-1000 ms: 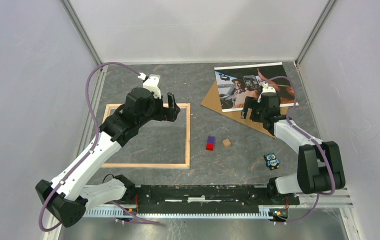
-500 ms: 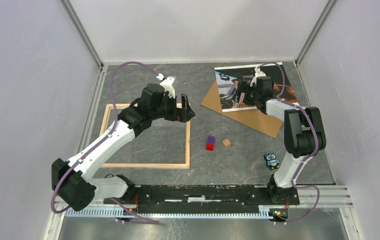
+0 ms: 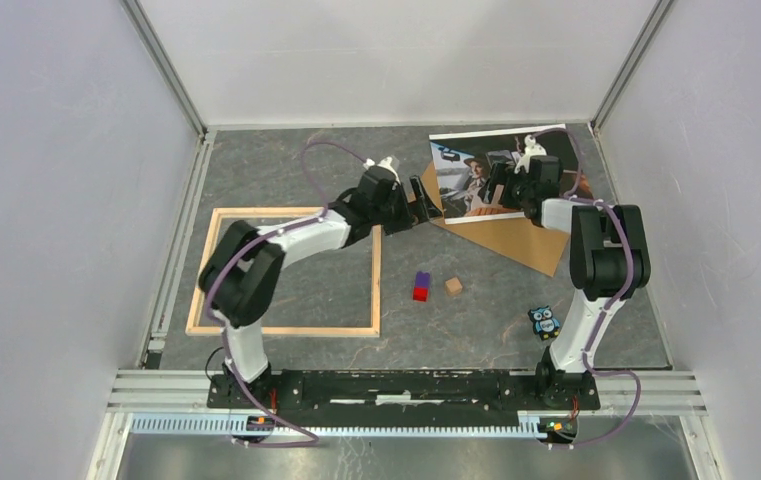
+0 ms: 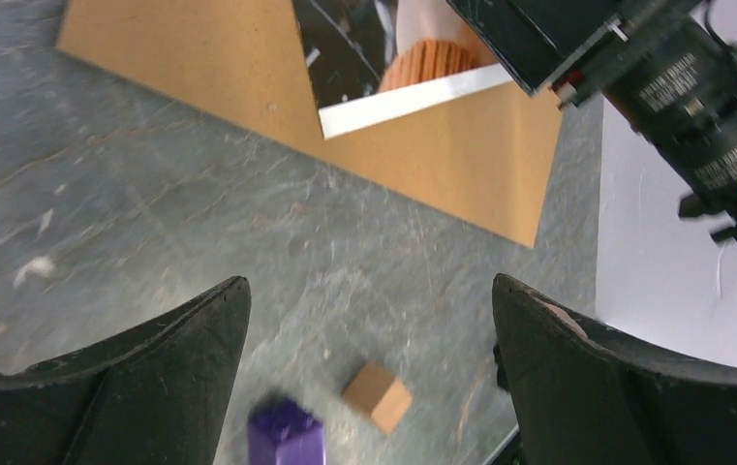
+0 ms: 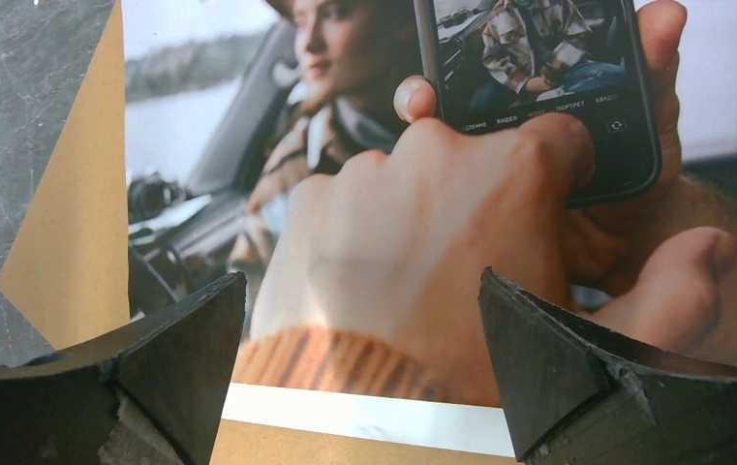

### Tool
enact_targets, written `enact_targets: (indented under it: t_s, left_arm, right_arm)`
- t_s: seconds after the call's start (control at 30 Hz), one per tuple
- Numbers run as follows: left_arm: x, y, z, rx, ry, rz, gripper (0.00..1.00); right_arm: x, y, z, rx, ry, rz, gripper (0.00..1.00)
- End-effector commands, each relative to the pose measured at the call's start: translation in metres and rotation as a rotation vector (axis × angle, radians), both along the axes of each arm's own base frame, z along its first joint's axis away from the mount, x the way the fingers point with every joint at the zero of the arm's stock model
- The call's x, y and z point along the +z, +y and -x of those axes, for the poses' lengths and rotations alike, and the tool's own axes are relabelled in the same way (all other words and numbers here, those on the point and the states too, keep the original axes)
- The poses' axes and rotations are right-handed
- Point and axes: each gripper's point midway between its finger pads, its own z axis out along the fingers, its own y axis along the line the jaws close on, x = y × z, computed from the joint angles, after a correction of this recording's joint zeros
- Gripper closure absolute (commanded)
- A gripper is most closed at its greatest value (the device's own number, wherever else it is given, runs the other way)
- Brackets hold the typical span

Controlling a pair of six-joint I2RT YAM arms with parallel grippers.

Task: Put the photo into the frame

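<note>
The photo (image 3: 464, 172) lies at the back right on a brown backing board (image 3: 521, 238), its white border toward me. It fills the right wrist view (image 5: 422, 184), where my right gripper (image 5: 361, 281) hovers open over its lower edge with nothing between the fingers. In the top view the right gripper (image 3: 502, 186) is above the photo's middle. The wooden frame (image 3: 375, 280) lies flat at the left. My left gripper (image 3: 422, 204) is open just left of the photo's near-left corner; in its wrist view (image 4: 369, 291) it holds nothing, and the photo's corner (image 4: 383, 58) shows ahead.
A red and purple block (image 3: 421, 287) and a small tan cube (image 3: 453, 286) sit between the frame and the board. An owl toy (image 3: 545, 321) lies near the right arm's base. Grey walls close the back and sides.
The left arm has swung right, from over the frame's top edge to beside the photo. The right gripper has moved up from the board onto the photo.
</note>
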Motion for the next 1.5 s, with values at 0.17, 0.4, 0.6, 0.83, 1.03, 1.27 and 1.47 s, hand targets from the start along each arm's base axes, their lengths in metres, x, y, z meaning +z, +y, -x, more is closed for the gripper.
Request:
enact_targets:
  t_s: [0.17,0.4,0.6,0.83,1.03,1.27,1.47]
  left_arm:
    - [0.007,-0.077,-0.072,0.128,-0.032,0.242,0.00]
    - [-0.019,-0.086,-0.079,0.193,0.002,0.199,0.00]
    - [-0.039,-0.091,-0.073,0.202,0.071,0.180,0.00]
    - [-0.047,-0.087,-0.071,0.220,0.098,0.158,0.00]
    - [-0.057,-0.089,-0.070,0.229,0.129,0.158,0.00]
    - [-0.063,-0.106,-0.072,0.191,0.184,0.248,0.00]
    - [-0.043,-0.116,-0.077,0.158,0.169,0.348,0.00]
  right_arm:
    - [-0.017,-0.010,0.013,-0.001,0.025,-0.082,0.06]
    - [-0.013,-0.011,0.017,0.005,0.020,-0.083,0.07]
    - [-0.015,-0.011,0.017,0.006,0.021,-0.094,0.07]
    - [-0.016,-0.008,0.017,0.013,0.025,-0.109,0.07]
    - [-0.019,-0.007,0.016,0.017,0.029,-0.119,0.07]
    - [-0.019,-0.005,0.017,0.023,0.030,-0.125,0.07]
    - [-0.020,-0.003,0.016,0.028,0.028,-0.137,0.07]
